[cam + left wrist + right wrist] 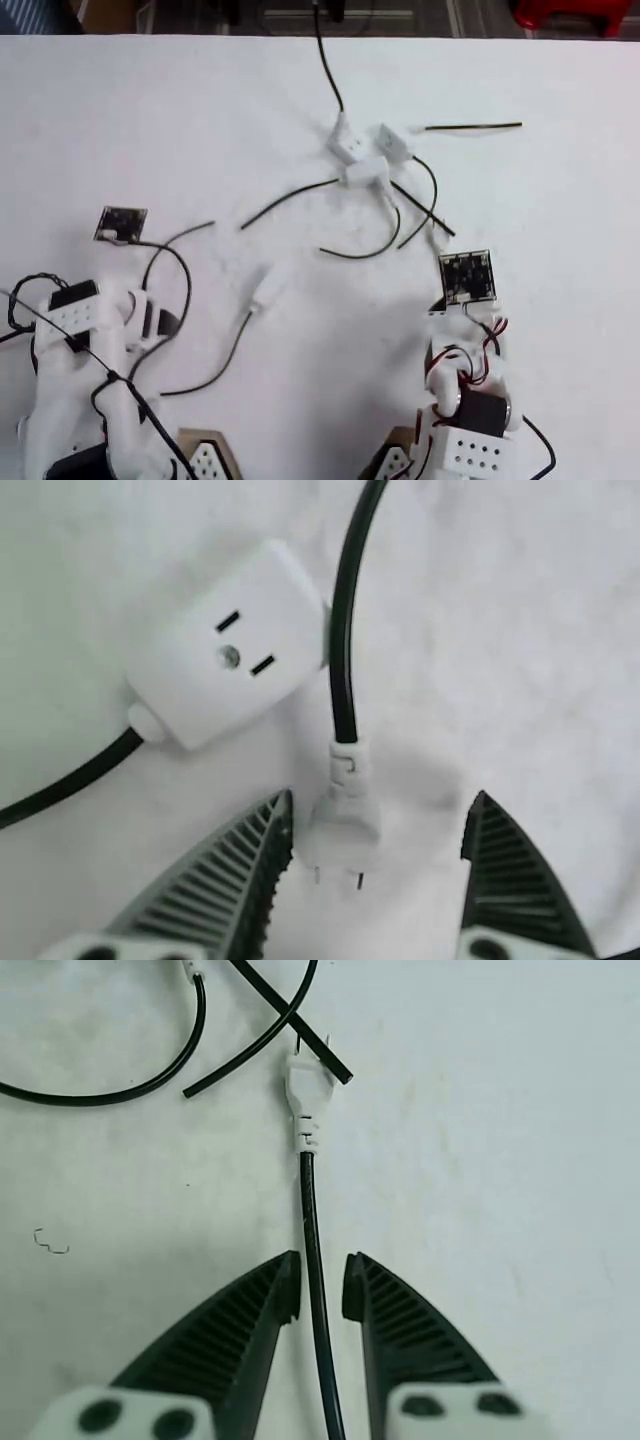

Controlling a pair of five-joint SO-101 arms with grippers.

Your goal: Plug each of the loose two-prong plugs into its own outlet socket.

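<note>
**Ana:** What lay on the white bench (560, 330) from above?

**Ben:** A cluster of white plastic outlet blocks (365, 155) sat toward the far middle, with thin black cords (290, 198) spreading out from it. Nearer, well apart from the cluster, a white outlet block on a black lead (264, 286) lay loose. The left arm (75, 340) was at the near left corner and the right arm (465, 420) at the near right.

**Ana:** And the left wrist camera?

**Ben:** The left gripper (380, 805) had its ribbed grey fingers (250, 865) wide apart. A small white two-prong plug (342, 825) lay on the bench between them. It was just beside one finger and apart from the other, with its prongs pointing back toward the camera. Its thick black cable (345, 630) ran away past a white square outlet socket (235, 655). The socket lay face up, just beside the cable, with its slots showing.

**Ana:** The right wrist camera?

**Ben:** The right gripper (321, 1285) had its black ribbed fingers (255, 1315) narrow, with a gap a little wider than the straight black cord (318, 1360) running through it. That cord led to a flat white two-prong plug (305, 1100) lying on the bench beyond the fingertips. The plug's prongs pointed away, right by two crossed black cords (288, 1015).
</note>
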